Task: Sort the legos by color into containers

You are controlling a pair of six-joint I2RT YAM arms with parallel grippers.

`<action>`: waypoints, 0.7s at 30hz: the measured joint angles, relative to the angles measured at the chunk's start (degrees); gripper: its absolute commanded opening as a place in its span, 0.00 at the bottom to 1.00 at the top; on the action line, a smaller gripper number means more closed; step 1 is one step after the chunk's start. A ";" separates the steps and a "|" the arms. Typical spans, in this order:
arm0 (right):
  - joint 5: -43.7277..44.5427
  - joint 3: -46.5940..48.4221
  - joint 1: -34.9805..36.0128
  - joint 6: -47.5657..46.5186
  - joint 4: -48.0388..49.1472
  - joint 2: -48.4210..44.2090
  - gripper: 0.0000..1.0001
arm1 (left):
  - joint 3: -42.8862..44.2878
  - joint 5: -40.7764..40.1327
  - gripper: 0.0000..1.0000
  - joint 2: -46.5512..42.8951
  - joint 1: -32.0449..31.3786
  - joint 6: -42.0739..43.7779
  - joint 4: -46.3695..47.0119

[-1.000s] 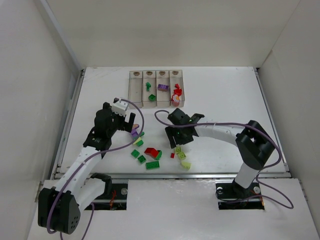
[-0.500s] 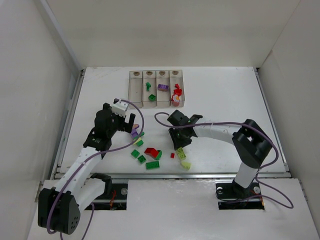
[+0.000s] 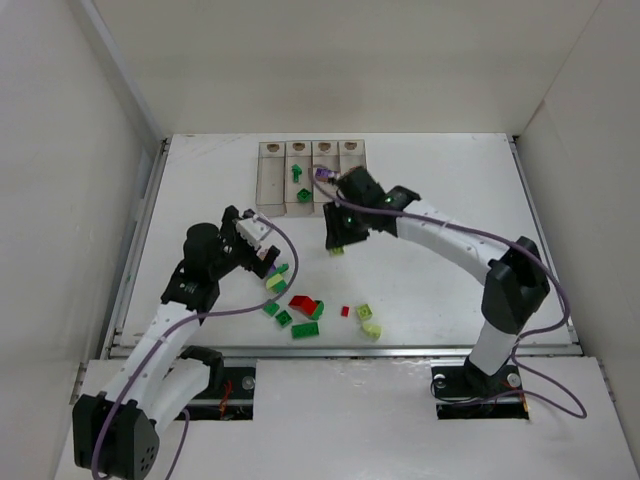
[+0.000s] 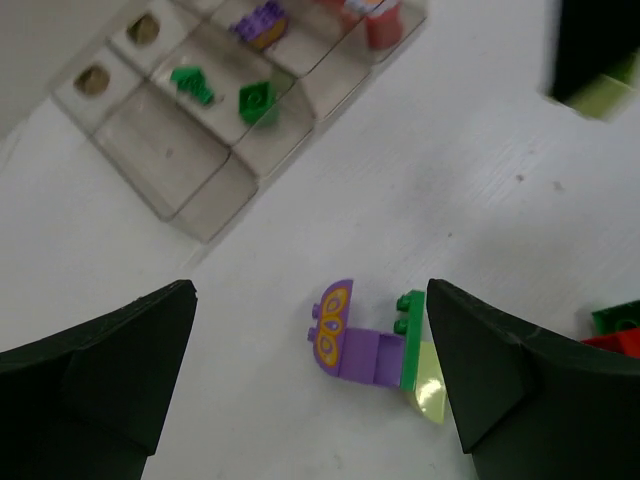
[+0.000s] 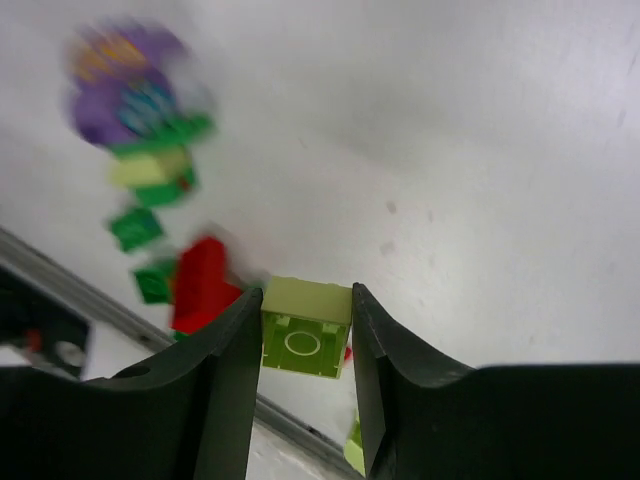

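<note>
Right gripper [image 3: 337, 232] clamps a yellow-green brick [image 5: 305, 340] just short of the containers [image 3: 313, 148] at the bench's far edge (the empty leftmost box [image 3: 271, 182] probably suits it); release there next. Left gripper [image 4: 310, 305] hangs open over a purple brick cluster [image 4: 350, 350].

Clear glossy plastic containers [image 4: 165, 150], smooth shiny plastic yellow-green lego [image 5: 303, 342], matt white table [image 4: 520, 230], matt black fingers [image 5: 215, 400] on right gripper [image 5: 306, 295]

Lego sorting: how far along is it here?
Done: two green bricks, a purple one and red pieces sit in the containers. In hand: the right gripper pinches a yellow-green brick. Remaining: the loose pile on the table, including the cluster under the open left gripper.
</note>
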 measured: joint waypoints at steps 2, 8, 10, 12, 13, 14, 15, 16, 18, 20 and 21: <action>-3.41 5.22 -2.10 -0.90 1.62 -0.66 0.00 | 0.04 6.78 0.99 -2.05 0.00 4.17 0.61; -13.25 13.22 -4.44 -2.64 7.21 -3.87 0.00 | 4.07 23.50 0.99 -1.68 -0.02 11.15 4.66; -16.17 13.40 -4.09 -2.80 8.52 -4.42 0.00 | 7.39 27.26 0.99 1.33 -0.11 11.39 5.81; -18.36 13.38 -3.87 -2.78 9.44 -4.46 0.00 | 9.97 29.88 0.99 4.15 -0.28 11.74 6.67; -19.39 13.38 -3.78 -2.69 9.79 -4.46 0.00 | 10.78 30.82 0.99 5.29 -0.46 11.93 7.06; -20.09 13.38 -3.78 -2.58 10.14 -4.46 0.00 | 11.23 31.36 0.99 6.23 -0.83 11.98 7.32; -20.85 13.38 -3.78 -2.56 10.62 -4.46 0.00 | 11.41 31.56 0.99 6.99 -1.36 11.93 7.82; -21.53 13.38 -3.78 -2.54 11.08 -4.46 0.00 | 11.54 31.74 0.99 7.67 -1.90 11.91 8.02; -22.38 13.38 -3.78 -2.47 11.58 -4.46 0.00 | 11.74 31.98 0.99 8.74 -2.95 11.93 8.46; -23.06 13.33 -3.78 -2.19 12.20 -4.48 0.00 | 12.09 32.22 0.99 9.57 -3.58 11.98 8.74; -23.37 13.31 -3.78 -2.08 12.50 -4.48 0.00 | 12.33 32.26 0.97 9.90 -3.89 11.98 8.79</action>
